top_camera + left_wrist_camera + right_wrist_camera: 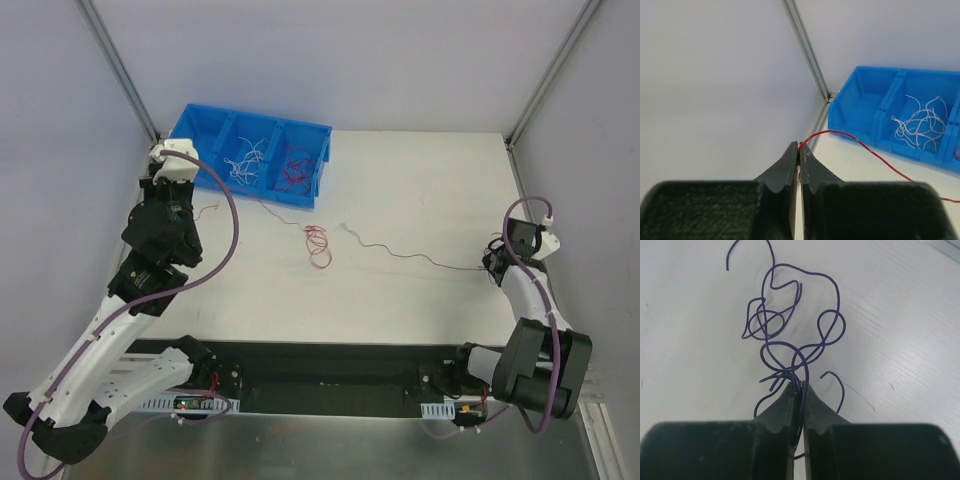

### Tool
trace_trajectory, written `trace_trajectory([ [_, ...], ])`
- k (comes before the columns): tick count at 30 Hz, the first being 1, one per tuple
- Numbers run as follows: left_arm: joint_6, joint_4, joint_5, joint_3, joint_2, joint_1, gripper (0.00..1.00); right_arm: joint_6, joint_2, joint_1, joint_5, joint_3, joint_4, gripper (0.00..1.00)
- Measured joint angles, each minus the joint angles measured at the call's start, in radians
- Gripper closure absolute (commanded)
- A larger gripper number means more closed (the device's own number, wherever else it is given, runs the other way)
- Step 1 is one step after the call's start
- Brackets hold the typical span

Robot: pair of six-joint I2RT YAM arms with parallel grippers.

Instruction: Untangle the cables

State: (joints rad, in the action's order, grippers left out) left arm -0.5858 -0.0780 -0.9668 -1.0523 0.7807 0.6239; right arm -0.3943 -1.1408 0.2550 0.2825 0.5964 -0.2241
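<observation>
The cables are hair-thin wires. My left gripper [799, 148] is shut on the end of a red wire [875, 154], which arcs off its tips and runs down to the right. From above, the left gripper [165, 152] hovers by the left end of the blue bin [205, 122], and red curls [317, 245] lie on the table. My right gripper [801, 385] is shut on a curly dark purple tangle [790, 330] lying on the table. A thin dark strand [410, 255] stretches left from the right gripper [492, 262].
The bin [860, 100] has three compartments: the left one bare, white wires [245, 160] in the middle, red wires [298, 165] on the right. White walls and metal corner posts [120, 70] enclose the table. The right arm stands near the table's right edge.
</observation>
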Motion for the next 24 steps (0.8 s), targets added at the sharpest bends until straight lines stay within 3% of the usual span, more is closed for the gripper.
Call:
trace_trajectory([
  [6,0.079,-0.005,0.002,-0.003,-0.037,-0.109,1.0,0.088,-0.169,0.019,-0.009,0.095,0.005,0.98],
  [10,0.264,0.066,0.104,-0.019,-0.08,-0.122,1.0,0.136,-0.201,-0.016,-0.075,0.103,0.002,0.7],
  [12,0.367,0.114,0.185,-0.035,-0.055,-0.122,1.0,0.158,-0.187,-0.081,-0.102,0.11,-0.007,0.51],
  [16,0.536,0.197,0.34,-0.018,0.034,-0.122,1.0,0.21,-0.086,-0.238,-0.115,0.117,-0.051,0.25],
  [21,0.655,0.3,0.498,0.005,0.09,-0.122,1.0,0.268,0.138,-0.344,-0.127,0.117,-0.131,0.1],
  [24,0.71,0.312,0.585,0.005,0.064,-0.122,1.0,0.287,0.261,-0.37,-0.139,0.11,-0.17,0.07],
])
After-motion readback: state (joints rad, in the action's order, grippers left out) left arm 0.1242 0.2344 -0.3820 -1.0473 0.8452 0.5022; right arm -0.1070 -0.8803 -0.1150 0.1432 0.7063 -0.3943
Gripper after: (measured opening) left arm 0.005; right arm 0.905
